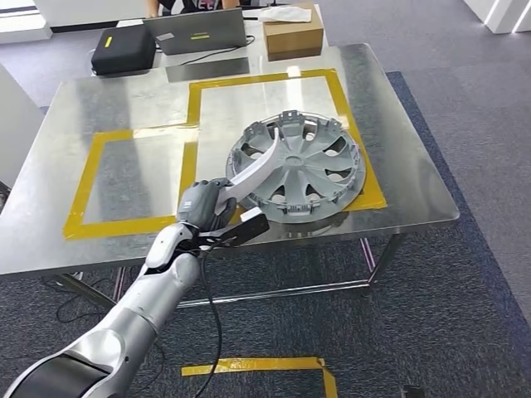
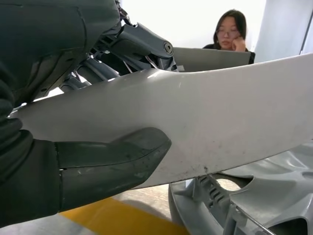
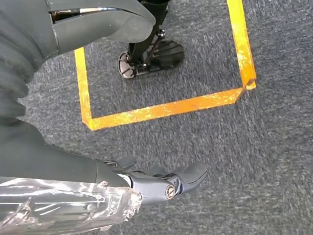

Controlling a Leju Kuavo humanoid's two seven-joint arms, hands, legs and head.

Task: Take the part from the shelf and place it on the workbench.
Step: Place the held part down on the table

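Observation:
My left hand [image 1: 203,205] grips one end of a long, curved silver trim part [image 1: 260,169] at the near edge of the metal workbench [image 1: 88,108]. The part's far end arches over a silver wheel cover [image 1: 313,166] that lies inside the right yellow-taped zone. In the left wrist view the thumb [image 2: 110,159] presses on the part [image 2: 221,117], with the wheel cover's rim [image 2: 229,205] just beyond it. My right hand [image 3: 110,98] hangs over the grey carpet with its fingers [image 3: 173,181] stretched out and nothing in them.
A second yellow-taped zone [image 1: 125,178] lies bare on the bench's left half. A black case [image 1: 124,48], a laptop [image 1: 197,31] and a cardboard box [image 1: 292,35] stand at the far edge, with a person [image 2: 231,34] seated behind. Yellow floor tape [image 3: 162,110] marks the carpet.

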